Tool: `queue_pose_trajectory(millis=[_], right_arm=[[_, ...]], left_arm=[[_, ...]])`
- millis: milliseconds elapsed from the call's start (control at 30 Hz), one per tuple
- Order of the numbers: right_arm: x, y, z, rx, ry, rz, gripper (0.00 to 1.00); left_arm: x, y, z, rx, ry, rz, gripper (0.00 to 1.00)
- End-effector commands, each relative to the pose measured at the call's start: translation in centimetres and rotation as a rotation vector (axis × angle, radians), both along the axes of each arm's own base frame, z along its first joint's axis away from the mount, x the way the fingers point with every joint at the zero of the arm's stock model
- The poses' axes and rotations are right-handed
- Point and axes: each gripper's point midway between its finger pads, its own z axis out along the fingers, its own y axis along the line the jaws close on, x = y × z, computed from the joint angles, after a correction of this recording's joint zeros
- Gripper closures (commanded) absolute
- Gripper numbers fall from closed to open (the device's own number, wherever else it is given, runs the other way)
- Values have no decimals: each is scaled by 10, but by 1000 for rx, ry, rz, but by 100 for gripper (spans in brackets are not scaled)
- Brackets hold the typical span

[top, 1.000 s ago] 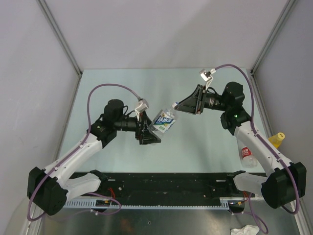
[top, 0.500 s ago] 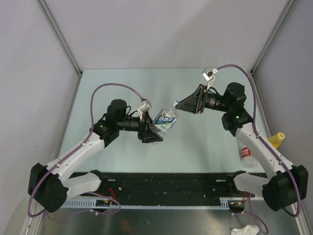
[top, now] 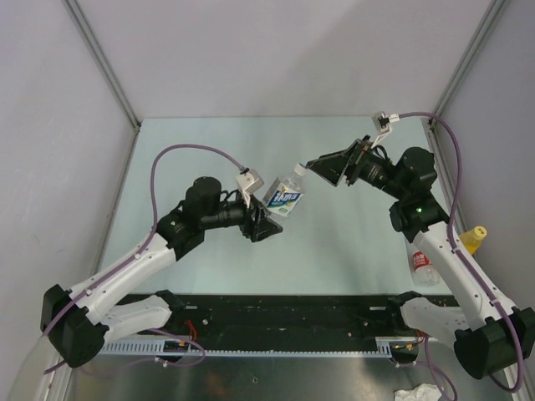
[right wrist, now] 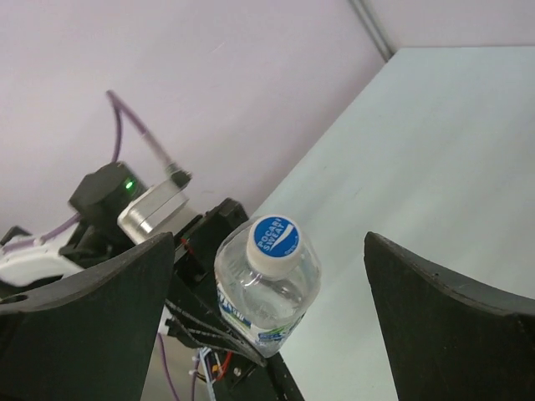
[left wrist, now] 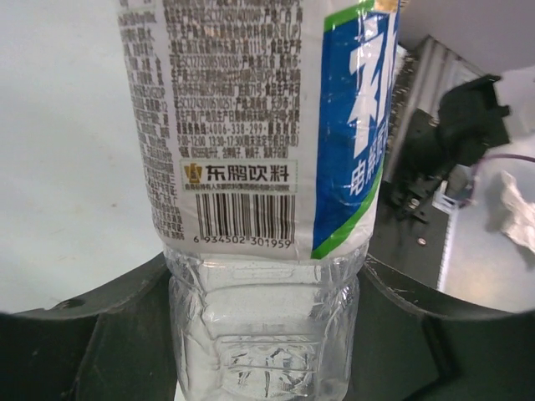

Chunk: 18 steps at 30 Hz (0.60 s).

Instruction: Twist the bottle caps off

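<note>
Top external: red-label bottle [top: 425, 266] beside right arm [top: 457, 273].

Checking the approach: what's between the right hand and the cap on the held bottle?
Nothing, just open air. The right wrist view shows the cap of the bottle ahead of the open right hand, with the left gripper and table behind.

Robot lab test cell, pale green table [top: 209, 142], plain grey wall panels [top: 50, 125], aluminium frame posts [top: 107, 71]
</note>
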Motion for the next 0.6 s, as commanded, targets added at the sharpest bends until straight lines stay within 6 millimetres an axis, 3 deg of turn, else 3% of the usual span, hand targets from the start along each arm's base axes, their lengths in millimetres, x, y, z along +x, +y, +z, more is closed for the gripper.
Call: queue_pose_trajectory(millis=[0, 267, 567], right_arm=[[9, -7, 13, 15, 7, -98, 1], [15, 5, -7, -12, 92, -115, 1], [25, 26, -27, -46, 180, -109, 15]], left_arm=[[25, 11, 12, 79, -133, 211, 80], [47, 27, -4, 292, -183, 444, 88], [48, 27, -1, 384, -250, 525, 94]])
